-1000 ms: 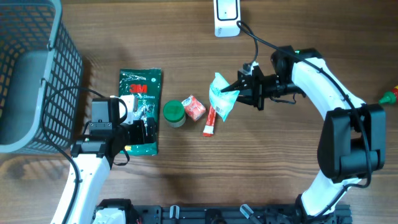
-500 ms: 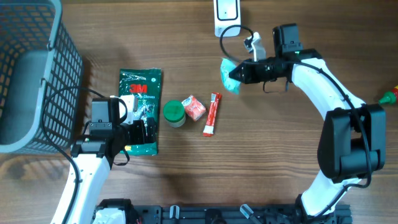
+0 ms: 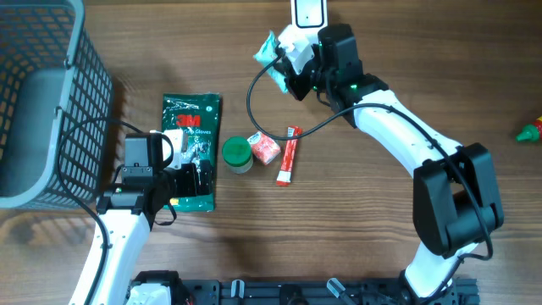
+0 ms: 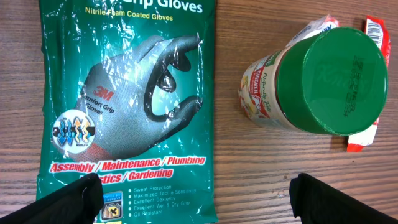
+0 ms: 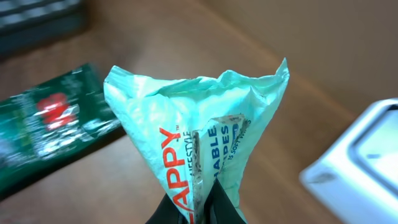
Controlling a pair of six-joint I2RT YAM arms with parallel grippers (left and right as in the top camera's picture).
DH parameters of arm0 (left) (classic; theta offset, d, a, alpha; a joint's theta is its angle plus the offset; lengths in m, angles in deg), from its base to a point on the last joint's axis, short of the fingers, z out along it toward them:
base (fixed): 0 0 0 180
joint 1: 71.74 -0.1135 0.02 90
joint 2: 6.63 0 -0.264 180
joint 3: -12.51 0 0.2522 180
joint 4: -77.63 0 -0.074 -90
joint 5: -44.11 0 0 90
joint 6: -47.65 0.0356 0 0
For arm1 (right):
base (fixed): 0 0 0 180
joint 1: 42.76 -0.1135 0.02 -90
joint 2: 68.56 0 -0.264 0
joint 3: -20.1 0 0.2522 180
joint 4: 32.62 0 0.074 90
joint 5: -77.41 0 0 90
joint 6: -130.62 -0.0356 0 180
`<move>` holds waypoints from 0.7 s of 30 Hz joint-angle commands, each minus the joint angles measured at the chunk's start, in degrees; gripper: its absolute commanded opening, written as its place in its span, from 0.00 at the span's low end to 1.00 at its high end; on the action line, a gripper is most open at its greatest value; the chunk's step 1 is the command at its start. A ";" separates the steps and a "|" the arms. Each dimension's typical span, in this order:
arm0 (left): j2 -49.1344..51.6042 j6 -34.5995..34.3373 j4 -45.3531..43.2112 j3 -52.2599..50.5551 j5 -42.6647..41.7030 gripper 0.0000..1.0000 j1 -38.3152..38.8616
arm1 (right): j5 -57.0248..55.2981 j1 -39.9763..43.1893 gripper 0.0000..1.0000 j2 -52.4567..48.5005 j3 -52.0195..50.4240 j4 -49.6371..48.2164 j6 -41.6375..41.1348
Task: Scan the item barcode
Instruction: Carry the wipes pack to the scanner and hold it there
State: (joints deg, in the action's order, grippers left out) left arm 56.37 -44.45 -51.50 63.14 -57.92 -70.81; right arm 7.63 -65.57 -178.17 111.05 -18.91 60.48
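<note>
The right gripper (image 3: 288,69) is pinched tight on the bottom of a mint-green wipes packet (image 3: 273,56). In the right wrist view its dark fingertips (image 5: 208,205) close on the crumpled film just under the printed lettering. The packet is held up off the table (image 3: 381,229), just left of the white scanner (image 3: 306,13) at the far edge.

The left gripper (image 3: 182,182) stands wide, holding nothing. One of its two fingers (image 4: 67,199) hovers over the lower end of a green gloves pack (image 4: 124,106), which lies flat. Just beside the pack sits a jar with a green lid (image 3: 236,154), then a small red packet (image 3: 266,147) and a red stick sachet (image 3: 288,156). A grey wire basket (image 3: 42,102) fills the left side.
</note>
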 commanded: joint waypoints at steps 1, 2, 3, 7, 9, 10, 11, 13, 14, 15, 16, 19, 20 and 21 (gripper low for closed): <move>0.11 -0.52 -0.17 -0.02 0.09 1.00 -0.46 | -10.27 0.37 0.04 -0.85 0.72 -6.19 1.11; 0.11 -0.50 -0.17 -0.02 0.09 1.00 -0.46 | -11.23 0.37 0.04 -2.01 0.74 -9.05 1.14; 0.11 -0.52 -0.17 -0.02 0.09 1.00 -0.46 | -11.52 0.37 0.04 -2.93 0.98 -10.80 1.14; 0.11 -0.50 -0.17 -0.02 0.09 1.00 -0.46 | -14.32 0.85 0.04 -10.27 7.65 -13.03 1.09; 0.11 -0.52 -0.17 -0.02 0.09 1.00 -0.46 | -14.62 1.66 0.04 -15.15 13.70 -12.59 0.85; 0.11 -0.52 -0.17 -0.02 0.09 1.00 -0.46 | -15.93 2.10 0.04 -17.75 17.18 -12.28 0.17; 0.11 -0.52 -0.17 -0.02 0.09 1.00 -0.46 | -16.65 2.49 0.04 -19.89 20.46 -11.61 -0.31; 0.11 -0.52 -0.17 -0.02 0.09 1.00 -0.46 | -16.61 3.26 0.04 -23.06 25.35 -10.05 -0.42; 0.11 -0.52 -0.17 -0.02 0.09 1.00 -0.46 | -16.61 3.69 0.04 -24.92 28.09 -9.29 -0.52; 0.11 -0.52 -0.17 -0.02 0.09 1.00 -0.46 | -16.61 3.98 0.04 -26.25 29.68 -9.33 -0.50; 0.11 -0.50 -0.17 -0.02 0.09 1.00 -0.46 | -16.44 4.09 0.04 -27.15 30.84 -9.33 -0.50; 0.13 -0.52 -0.17 -0.02 0.09 1.00 -0.46 | -17.68 4.09 0.04 -28.74 31.78 -9.27 1.36; 0.11 -0.52 -0.17 -0.02 0.09 1.00 -0.46 | -18.16 4.11 0.04 -28.87 31.78 -9.27 1.51; 0.11 -0.52 -0.17 -0.02 0.09 1.00 -0.46 | -18.64 4.17 0.04 -29.22 31.78 -9.33 2.03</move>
State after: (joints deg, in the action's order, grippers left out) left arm 56.37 -44.45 -51.48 63.14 -57.92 -70.81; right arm -8.87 -61.06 -205.12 141.04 -27.87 61.33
